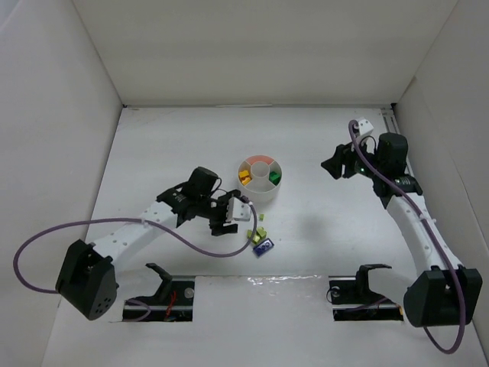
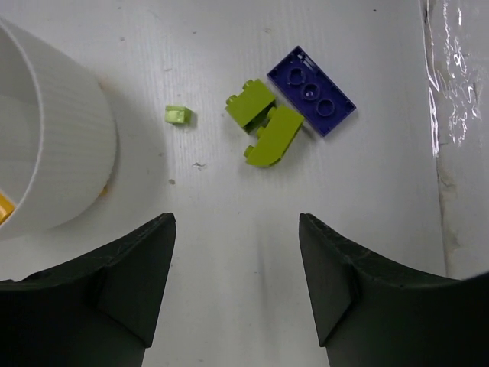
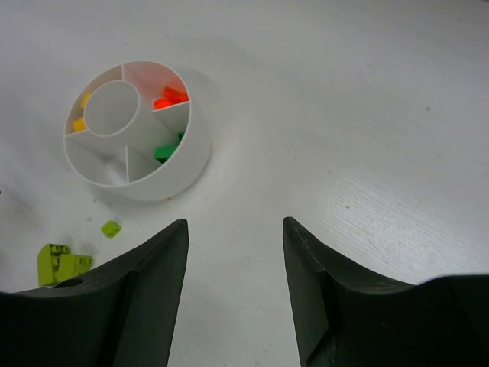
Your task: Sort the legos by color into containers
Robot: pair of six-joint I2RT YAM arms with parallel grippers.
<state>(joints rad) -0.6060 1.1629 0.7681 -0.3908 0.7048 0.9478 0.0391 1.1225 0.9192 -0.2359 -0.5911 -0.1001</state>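
Left gripper (image 2: 237, 229) hangs with jaws apart, empty. Just ahead lie two lime bricks (image 2: 261, 126), touching, with a purple plate (image 2: 312, 90) just beside them and a tiny lime stud (image 2: 178, 115) nearer the dish (image 2: 69, 145). They look light, rigid and slick, so pinch across flat sides. Right gripper (image 3: 235, 229) is also apart and empty.

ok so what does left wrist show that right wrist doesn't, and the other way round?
Left wrist only: the purple plate, right beside the lime pair, and the open left end effector.

Right wrist only: the dish seen from above, with orange bricks and a green brick in separate wedges, the centre cup looking empty, and the open right end effector.

Both: the dish's outer wall, the lime pair, and the small lime brick lying apart from it on the table. Yellow bricks show in both, a mere sliver in left wrist.
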